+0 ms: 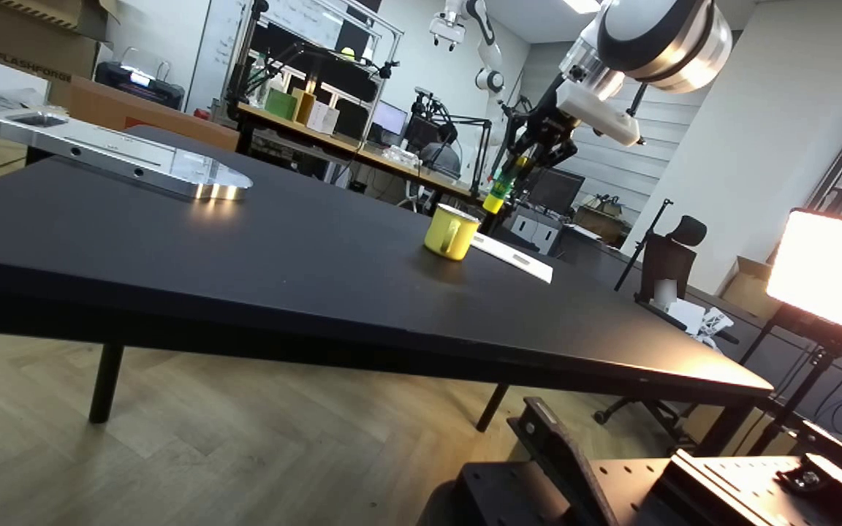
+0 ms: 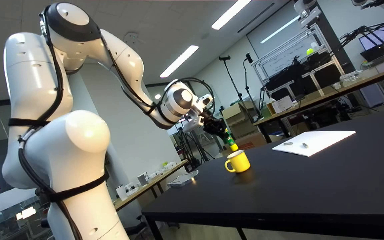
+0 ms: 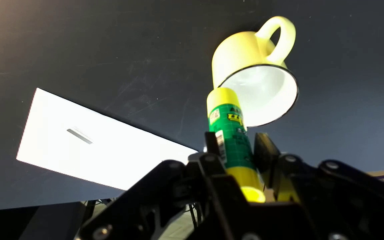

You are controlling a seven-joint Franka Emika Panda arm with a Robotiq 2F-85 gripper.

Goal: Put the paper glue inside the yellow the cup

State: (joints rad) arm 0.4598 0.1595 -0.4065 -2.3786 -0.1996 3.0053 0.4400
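The paper glue (image 3: 230, 133) is a slim green tube with yellow ends. My gripper (image 3: 238, 143) is shut on it, with a finger on each side of the green body. The yellow cup (image 3: 237, 55) stands upright on the black table, its white inside partly visible and nothing seen in it. In both exterior views the glue (image 1: 500, 191) (image 2: 231, 141) hangs tilted from the gripper (image 1: 525, 162) (image 2: 225, 133), its yellow end down. That end is above the rim of the cup (image 1: 444, 235) (image 2: 240, 162), apart from it in an exterior view. In the wrist view it overlaps the rim.
A white sheet or board (image 1: 520, 259) lies on the table (image 1: 282, 270) beside the cup, with small grey pieces on it (image 2: 305, 145). A silver metal plate (image 1: 129, 157) lies elsewhere on the table. The cup's handle (image 3: 287, 40) sticks out to one side.
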